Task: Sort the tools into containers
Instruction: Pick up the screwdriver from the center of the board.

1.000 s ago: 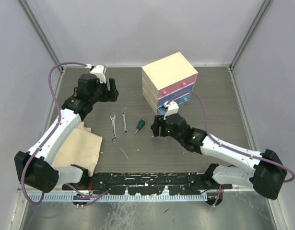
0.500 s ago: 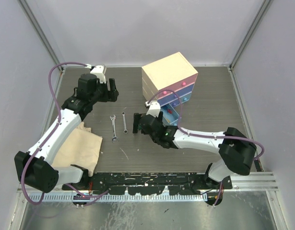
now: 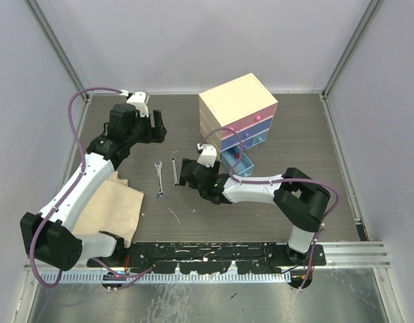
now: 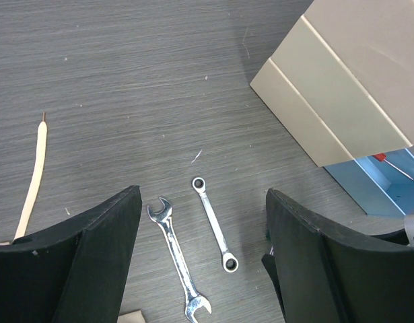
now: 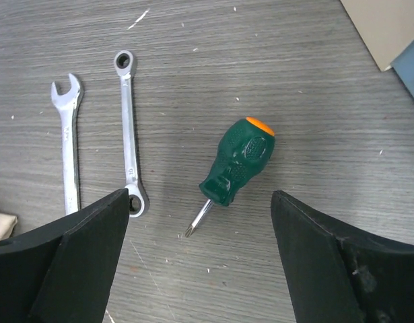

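Green screwdriver (image 5: 237, 161) lies near ratchet wrench (image 5: 129, 134), beneath right claw (image 5: 200, 202).

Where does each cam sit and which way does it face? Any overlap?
Top external: above and behind the bases, looking down on table, chest, wrenches; left arm and right arm show.
Left wrist: on the left arm, looking down at wrenches and chest; left end effector frames them.
Right wrist: on the right arm, low, facing down at screwdriver and wrenches; right end effector shows.
Shared: both wrist views show the wrenches.
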`<action>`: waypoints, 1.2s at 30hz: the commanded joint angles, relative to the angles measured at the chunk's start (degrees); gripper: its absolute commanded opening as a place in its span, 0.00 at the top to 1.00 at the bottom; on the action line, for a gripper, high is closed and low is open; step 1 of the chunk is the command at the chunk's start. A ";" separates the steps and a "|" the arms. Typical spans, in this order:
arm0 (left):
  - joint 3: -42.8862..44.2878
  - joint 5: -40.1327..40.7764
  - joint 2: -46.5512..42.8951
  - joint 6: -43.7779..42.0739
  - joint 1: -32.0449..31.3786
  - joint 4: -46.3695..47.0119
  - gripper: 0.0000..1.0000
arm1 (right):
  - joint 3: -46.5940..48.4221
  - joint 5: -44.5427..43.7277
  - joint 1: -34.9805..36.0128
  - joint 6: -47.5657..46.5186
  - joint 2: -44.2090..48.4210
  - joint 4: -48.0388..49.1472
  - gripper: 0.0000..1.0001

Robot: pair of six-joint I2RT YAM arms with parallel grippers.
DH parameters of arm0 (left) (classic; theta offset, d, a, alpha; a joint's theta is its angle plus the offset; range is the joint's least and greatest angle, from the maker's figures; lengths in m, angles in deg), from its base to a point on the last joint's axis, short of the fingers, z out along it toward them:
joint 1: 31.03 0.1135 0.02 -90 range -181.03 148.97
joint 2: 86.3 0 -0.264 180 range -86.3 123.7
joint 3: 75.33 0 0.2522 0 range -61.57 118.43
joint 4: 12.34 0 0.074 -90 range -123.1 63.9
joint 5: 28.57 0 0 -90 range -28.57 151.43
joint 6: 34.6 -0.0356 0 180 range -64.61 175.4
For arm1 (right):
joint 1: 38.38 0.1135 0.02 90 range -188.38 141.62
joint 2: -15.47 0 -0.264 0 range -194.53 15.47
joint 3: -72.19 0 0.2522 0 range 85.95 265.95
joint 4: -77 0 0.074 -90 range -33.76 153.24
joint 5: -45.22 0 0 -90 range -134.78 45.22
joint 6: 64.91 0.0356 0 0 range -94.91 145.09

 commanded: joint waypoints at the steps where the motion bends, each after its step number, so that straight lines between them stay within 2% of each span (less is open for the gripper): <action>1: 0.04 0.23 -1.87 -0.91 0.21 1.60 0.24 | 5.08 -4.66 0.31 9.86 -2.63 -5.17 0.13; 7: 0.17 0.12 -1.87 -0.99 0.24 1.63 0.24 | 12.26 -6.23 0.13 17.04 -8.97 -15.97 0.24; 14: 0.13 0.15 -1.87 -1.08 0.23 1.59 0.24 | 16.02 -8.82 0.13 20.62 -12.10 -21.00 0.30; 24: 0.14 0.08 -1.92 -1.12 0.21 1.63 0.24 | 17.83 -8.02 0.19 21.56 -15.66 -24.97 0.47; 28: 0.22 0.11 -1.87 -1.11 0.26 1.63 0.24 | 17.82 -8.09 0.16 20.15 -15.94 -24.96 0.53; 32: 0.23 0.12 -1.78 -1.17 0.25 1.63 0.24 | 17.78 -9.30 0.14 16.11 -14.98 -24.95 0.69; 34: 0.21 0.15 -1.78 -1.18 0.25 1.58 0.24 | 17.39 -8.79 0.14 11.35 -13.75 -24.50 0.74; 36: 0.23 0.14 -1.71 -1.11 0.26 1.56 0.24 | 15.12 -5.24 0.13 3.29 -10.47 -20.87 0.75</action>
